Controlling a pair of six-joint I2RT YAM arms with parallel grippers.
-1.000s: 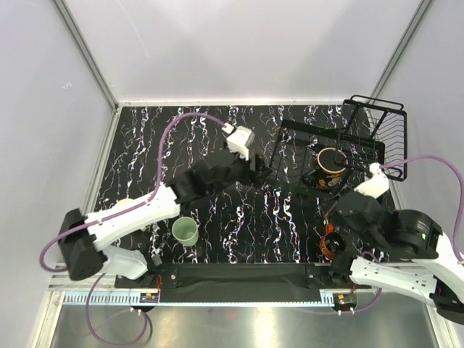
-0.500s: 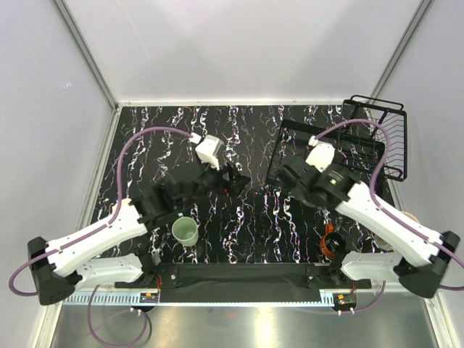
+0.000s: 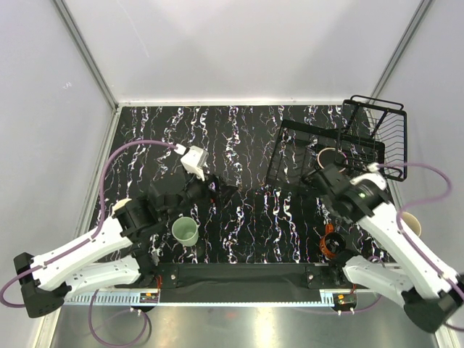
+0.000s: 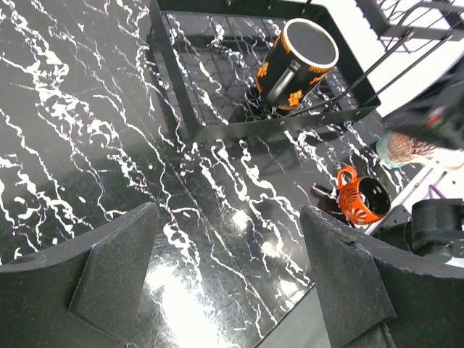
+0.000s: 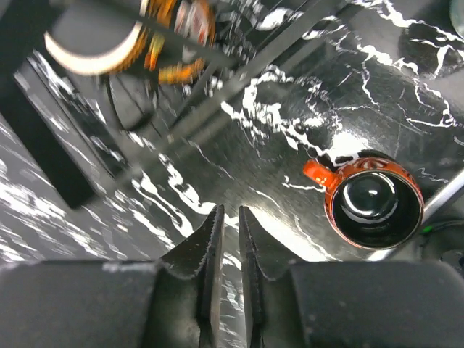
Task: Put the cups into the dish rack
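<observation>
The black patterned mug [image 4: 293,65] stands in the dish rack [image 3: 276,152] basket. The red mug [image 5: 373,203] sits on the table [image 3: 246,138] near the right arm's base, and the mint cup [image 3: 185,230] sits beside the left arm. The right gripper [image 5: 230,212] is nearly closed and empty. Spread its fingers before descending, then straddle the red mug's wall clear of the handle. The left gripper [image 4: 228,214] is spread wide and empty.

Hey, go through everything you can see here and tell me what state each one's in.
dish rack: holds one mug.
black mug: in the rack's basket, upside down.
red mug: outside the rack, open end up, empty.
mint-green mug: outside the rack, open end up.
cream mug: outside the rack, partly hidden.
left gripper: open, empty.
right gripper: shut, empty.
</observation>
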